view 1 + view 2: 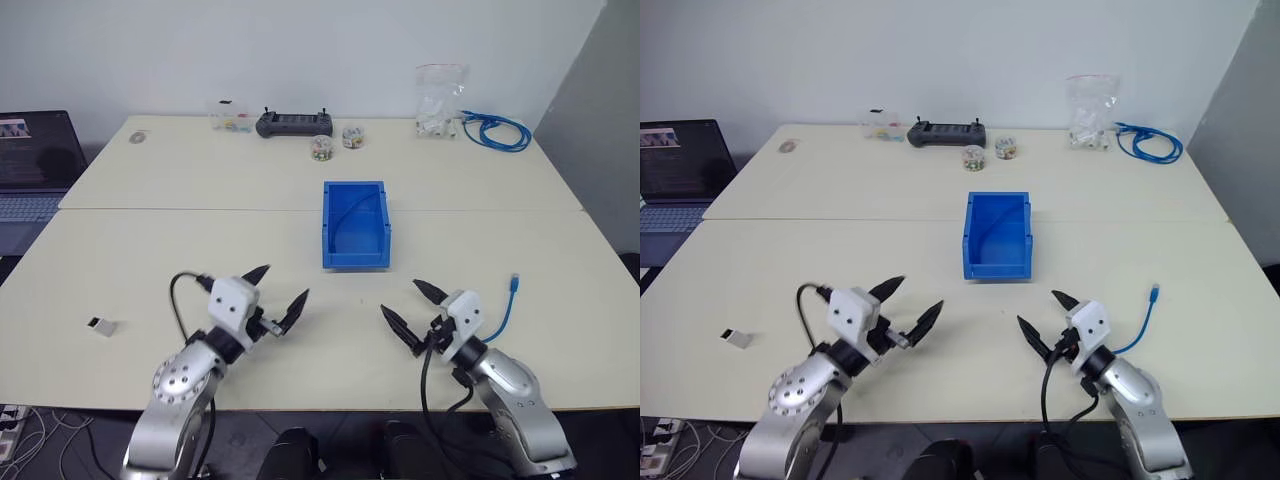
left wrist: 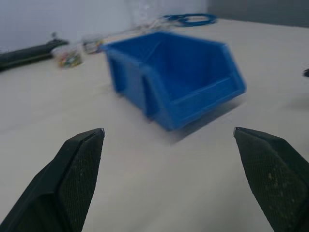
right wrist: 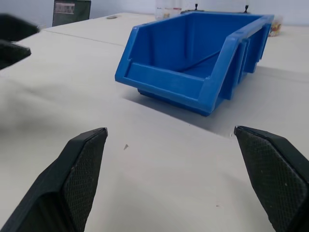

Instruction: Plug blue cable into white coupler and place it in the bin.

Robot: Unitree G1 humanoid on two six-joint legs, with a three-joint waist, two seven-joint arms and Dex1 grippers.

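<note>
The blue bin (image 1: 355, 258) stands in the middle of the table, its low lip toward me, and it also shows in the wrist views (image 2: 203, 99) (image 3: 164, 79). A thin blue cable (image 1: 510, 305) lies on the table just right of my right gripper (image 1: 400, 296). The small white coupler (image 1: 101, 326) lies far to the left, apart from my left gripper (image 1: 286, 281). Both grippers hover open over the near table with nothing between their fingers (image 2: 168, 130) (image 3: 170, 129), angled in toward the bin.
Along the far edge sit a black controller (image 1: 293, 123), two small jars (image 1: 322, 147), a clear bag of white parts (image 1: 440, 100) and a coiled blue cable bundle (image 1: 497, 131). A laptop (image 1: 35, 165) stands beyond the left edge.
</note>
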